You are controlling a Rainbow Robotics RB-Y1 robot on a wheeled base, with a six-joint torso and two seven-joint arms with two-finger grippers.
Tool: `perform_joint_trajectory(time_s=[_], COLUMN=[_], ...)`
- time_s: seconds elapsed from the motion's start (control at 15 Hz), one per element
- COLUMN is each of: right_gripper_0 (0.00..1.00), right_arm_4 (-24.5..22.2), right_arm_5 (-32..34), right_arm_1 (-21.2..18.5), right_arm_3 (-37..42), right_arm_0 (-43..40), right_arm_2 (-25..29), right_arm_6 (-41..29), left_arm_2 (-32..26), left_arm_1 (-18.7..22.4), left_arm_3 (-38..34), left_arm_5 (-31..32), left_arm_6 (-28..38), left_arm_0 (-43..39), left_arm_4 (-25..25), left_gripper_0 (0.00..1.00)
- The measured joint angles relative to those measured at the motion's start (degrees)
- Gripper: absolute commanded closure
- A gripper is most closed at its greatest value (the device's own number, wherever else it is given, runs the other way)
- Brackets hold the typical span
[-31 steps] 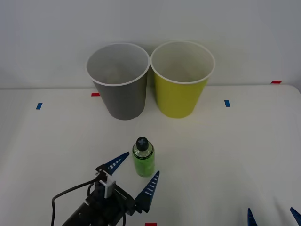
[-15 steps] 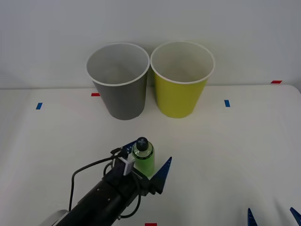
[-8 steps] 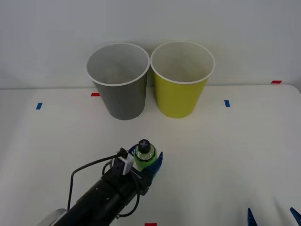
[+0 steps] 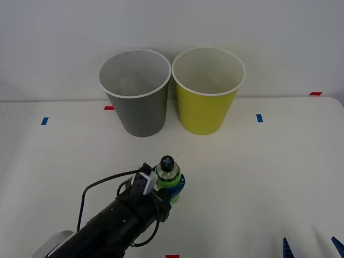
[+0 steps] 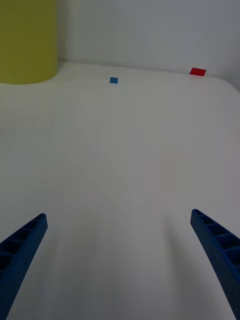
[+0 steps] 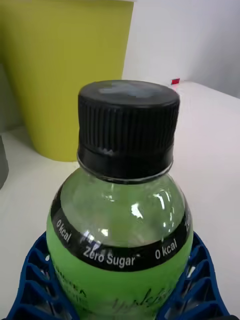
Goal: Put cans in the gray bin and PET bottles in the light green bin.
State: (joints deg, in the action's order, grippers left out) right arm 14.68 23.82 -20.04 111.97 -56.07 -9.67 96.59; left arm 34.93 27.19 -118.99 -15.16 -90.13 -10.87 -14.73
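Behind gripped PET bottle (image 4: 167,177): both bins.

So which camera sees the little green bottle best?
The left wrist view: the green bottle looms close, black cap and "Zero Sugar" label readable, left gripper shut around it. In the front view it's small, and the right wrist view looks at table instead.

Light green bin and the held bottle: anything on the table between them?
Nothing: the front view shows bare table between the bottle, clamped in the left gripper, and the light green bin.
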Motion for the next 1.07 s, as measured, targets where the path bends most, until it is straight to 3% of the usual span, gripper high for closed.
perform_joint_trajectory(time_s=[0.27, 0.6, 0.8, 1.07], right_gripper_0=[0.00, 0.00, 0.00, 0.00], right_arm_4=[0.00, 0.00, 0.00, 0.00], right_arm_5=[0.00, 0.00, 0.00, 0.00], right_arm_1=[0.00, 0.00, 0.00, 0.00], right_arm_3=[0.00, 0.00, 0.00, 0.00], right_arm_0=[0.00, 0.00, 0.00, 0.00], right_arm_2=[0.00, 0.00, 0.00, 0.00], right_arm_6=[0.00, 0.00, 0.00, 0.00], left_arm_2=[-6.39, -18.88, -27.76, -30.91], left_arm_1=[-0.58, -6.56, -7.64, -7.69], left_arm_3=[-14.88, -28.49, -30.57, -30.38], left_arm_5=[-25.73, -57.23, -62.54, -63.23], left_arm_6=[0.10, 0.48, 0.64, 1.15], left_arm_0=[0.91, 8.07, 15.94, 26.96], left_arm_4=[-1.24, -6.01, -15.35, -16.73], left_gripper_0=[1.00, 1.00, 1.00, 1.00])
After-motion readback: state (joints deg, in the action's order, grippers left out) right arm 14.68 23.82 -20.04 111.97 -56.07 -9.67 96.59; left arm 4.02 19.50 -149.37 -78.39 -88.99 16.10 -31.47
